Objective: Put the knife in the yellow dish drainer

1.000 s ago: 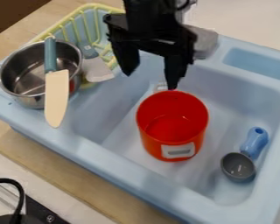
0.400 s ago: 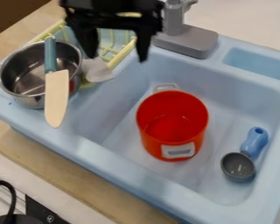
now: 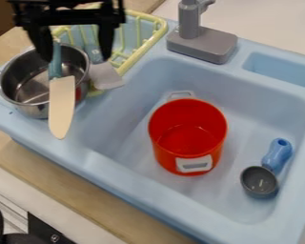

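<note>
While your black two-finger gripper (image 3: 76, 58) hangs spread, teal-handled, cream-bladed toy knife (image 3: 62, 105): across round metal pot (image 3: 31, 110). Completed: approach, seemingly. Outstanding: grasp, lift, placement in yellow slatted dish drainer (image 3: 163, 28).

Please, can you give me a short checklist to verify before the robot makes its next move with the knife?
1. Hand is open for a grasp: ok.
2. Knife has nothing lying on top of it: ok, it rests on the metal pot, its blade sticking out past the rim.
3. Hand is low enough to close on the knife's handle: cannot tell, the height is not clear from this angle.
4. Knife is gripped: not ok, the hand has not closed on it.
5. Yellow dish drainer has room: ok, its right part looks free; a spatula-like tool is at its near side.
</note>
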Controlling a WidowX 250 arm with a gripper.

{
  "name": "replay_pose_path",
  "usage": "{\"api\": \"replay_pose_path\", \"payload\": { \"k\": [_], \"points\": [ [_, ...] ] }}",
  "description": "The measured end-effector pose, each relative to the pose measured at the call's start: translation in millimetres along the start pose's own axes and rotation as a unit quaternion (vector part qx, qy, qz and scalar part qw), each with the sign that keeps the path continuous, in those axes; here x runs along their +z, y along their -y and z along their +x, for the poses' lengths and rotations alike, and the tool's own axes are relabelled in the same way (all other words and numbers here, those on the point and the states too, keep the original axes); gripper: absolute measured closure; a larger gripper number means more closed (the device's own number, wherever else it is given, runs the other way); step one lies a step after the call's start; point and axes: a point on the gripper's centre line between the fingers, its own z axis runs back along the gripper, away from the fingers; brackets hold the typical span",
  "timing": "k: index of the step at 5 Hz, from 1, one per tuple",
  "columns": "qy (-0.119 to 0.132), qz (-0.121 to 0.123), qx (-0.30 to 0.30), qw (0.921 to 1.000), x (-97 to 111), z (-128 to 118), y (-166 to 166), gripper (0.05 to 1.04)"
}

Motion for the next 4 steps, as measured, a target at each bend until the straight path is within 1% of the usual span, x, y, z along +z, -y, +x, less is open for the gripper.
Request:
{"api": "replay_pose_path", "payload": {
  "k": [1,2,3,4],
  "points": [
    [0.004,-0.001,0.04,0.9992,1,-1,-19,0.084],
    [0.002,-0.009,0.076,0.9971,-3,2,-32,0.083],
    [0.002,-0.006,0.086,0.9963,-6,2,-39,0.083],
    [-0.016,0.001,0.083,0.9964,-22,2,-38,0.083]
  ]
}}
